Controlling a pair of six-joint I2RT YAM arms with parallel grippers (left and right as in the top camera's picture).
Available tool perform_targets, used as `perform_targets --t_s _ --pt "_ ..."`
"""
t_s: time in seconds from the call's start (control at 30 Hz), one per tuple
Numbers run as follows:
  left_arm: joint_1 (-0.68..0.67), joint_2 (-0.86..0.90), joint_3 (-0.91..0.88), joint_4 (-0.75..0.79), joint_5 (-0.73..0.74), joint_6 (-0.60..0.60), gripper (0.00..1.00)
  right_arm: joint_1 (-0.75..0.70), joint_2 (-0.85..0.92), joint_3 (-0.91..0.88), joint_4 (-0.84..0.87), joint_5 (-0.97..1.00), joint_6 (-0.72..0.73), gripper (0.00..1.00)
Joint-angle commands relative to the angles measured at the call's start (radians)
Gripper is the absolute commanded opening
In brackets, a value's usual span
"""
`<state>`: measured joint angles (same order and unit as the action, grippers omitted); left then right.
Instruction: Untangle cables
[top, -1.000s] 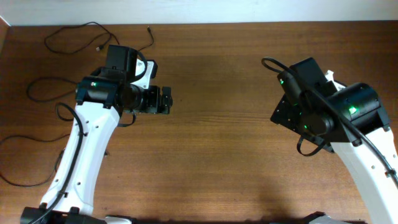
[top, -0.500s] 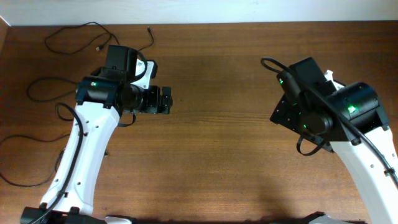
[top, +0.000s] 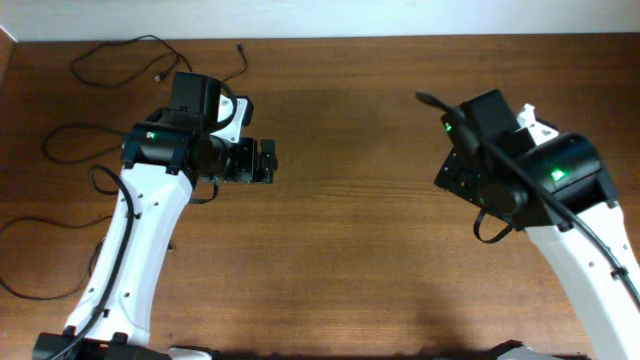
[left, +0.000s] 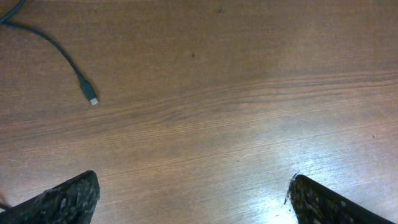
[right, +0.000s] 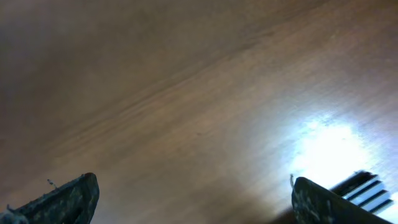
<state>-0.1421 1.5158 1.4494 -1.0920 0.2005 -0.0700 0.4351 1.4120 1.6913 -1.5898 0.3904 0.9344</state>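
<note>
Left pincer (left: 193, 190) and right pincer (right: 193, 193) gape wide, empty.
Cables (top: 150, 38) lie as separate strands on the bench's (top: 350, 250) far-left part, one plug end (left: 91, 99) ahead of the left pincer.

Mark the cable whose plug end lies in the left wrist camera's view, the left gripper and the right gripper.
cable (left: 87, 90), left wrist view, on its plug end.
left gripper (top: 271, 163), overhead view, midway between its fingertips.
right gripper (right: 193, 182), right wrist view, midway between its fingertips.
</note>
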Motion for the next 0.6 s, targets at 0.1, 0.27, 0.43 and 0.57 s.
perform_targets --t_s 0.1,0.27,0.43,0.57 --pt "-0.002 0.003 0.002 0.001 -0.007 0.018 0.99 -0.005 -0.211 -0.332 0.248 0.040 -0.067 0.98" --pt "-0.002 0.003 0.002 0.001 -0.007 0.018 0.99 -0.041 -0.437 -0.661 0.497 0.035 -0.067 0.98" --pt "-0.002 0.003 0.002 0.001 -0.007 0.018 0.99 -0.154 -0.645 -0.930 0.717 -0.024 -0.076 0.98" --pt "-0.002 0.003 0.002 0.001 -0.007 0.018 0.99 -0.196 -0.772 -1.069 0.900 -0.087 -0.173 0.98"
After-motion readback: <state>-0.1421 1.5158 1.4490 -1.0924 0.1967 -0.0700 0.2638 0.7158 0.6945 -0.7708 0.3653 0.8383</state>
